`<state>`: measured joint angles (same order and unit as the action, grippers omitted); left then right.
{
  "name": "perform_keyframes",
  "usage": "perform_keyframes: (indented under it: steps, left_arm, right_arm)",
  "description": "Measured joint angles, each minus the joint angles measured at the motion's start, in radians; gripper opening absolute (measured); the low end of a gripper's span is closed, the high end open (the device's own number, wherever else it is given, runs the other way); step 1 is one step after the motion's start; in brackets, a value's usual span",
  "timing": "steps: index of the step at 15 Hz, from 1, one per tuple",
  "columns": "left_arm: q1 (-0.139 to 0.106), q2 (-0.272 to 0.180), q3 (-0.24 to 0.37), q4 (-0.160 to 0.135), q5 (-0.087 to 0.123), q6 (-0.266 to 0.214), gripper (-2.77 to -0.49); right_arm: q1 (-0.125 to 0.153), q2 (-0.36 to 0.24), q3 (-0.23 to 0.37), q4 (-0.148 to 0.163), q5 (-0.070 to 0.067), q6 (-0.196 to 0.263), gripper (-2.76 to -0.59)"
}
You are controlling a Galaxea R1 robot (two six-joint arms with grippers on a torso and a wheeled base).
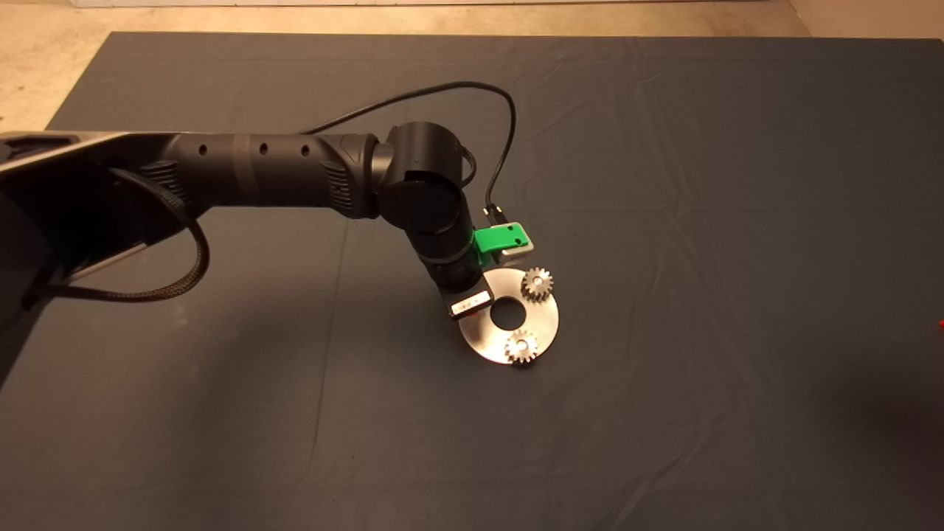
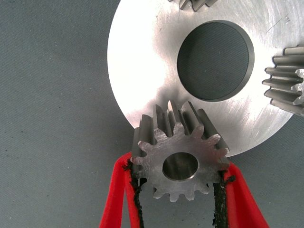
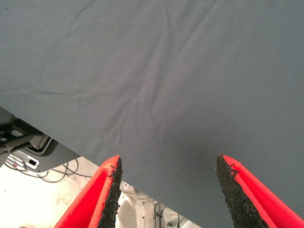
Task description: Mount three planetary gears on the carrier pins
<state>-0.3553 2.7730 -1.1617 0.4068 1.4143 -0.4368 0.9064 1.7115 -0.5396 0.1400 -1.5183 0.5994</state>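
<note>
Left gripper (image 2: pixel 179 185) clamped on third gear (image 2: pixel 179 159), held over disc (image 1: pixel 542 324) rim above hidden pin. Two gears seated: far gear (image 1: pixel 537 284), near gear (image 1: pixel 521 346). Risk: bore misaligned with pin, jamming; teeth clashing. Arm reaching from left, wrist angled down. Right gripper (image 3: pixel 166 190) parked, fingers apart, over mat (image 3: pixel 166 71).

We counted three gears (image 2: pixel 179 160), one round metal disc (image 1: pixel 542 318), one dark mat (image 1: pixel 664 184), two arms.
</note>
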Motion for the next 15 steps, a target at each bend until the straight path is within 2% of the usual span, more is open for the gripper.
perform_keyframes:
  steps: [2, 6, 15]
  left_arm:
    - [0.005, -0.006, -0.011, 0.002, 0.032, 0.005, -2.71]
    - [0.009, -0.014, -0.019, 0.008, 0.059, 0.005, -2.71]
    - [0.006, -0.003, -0.019, 0.008, 0.062, 0.004, -2.71]
  right_arm:
    - [0.000, 0.000, 0.000, 0.000, 0.000, 0.000, -1.91]
    - [0.000, 0.000, 0.000, 0.000, 0.000, 0.000, -1.91]
    - [0.000, 0.000, 0.000, 0.000, 0.000, 0.000, -1.91]
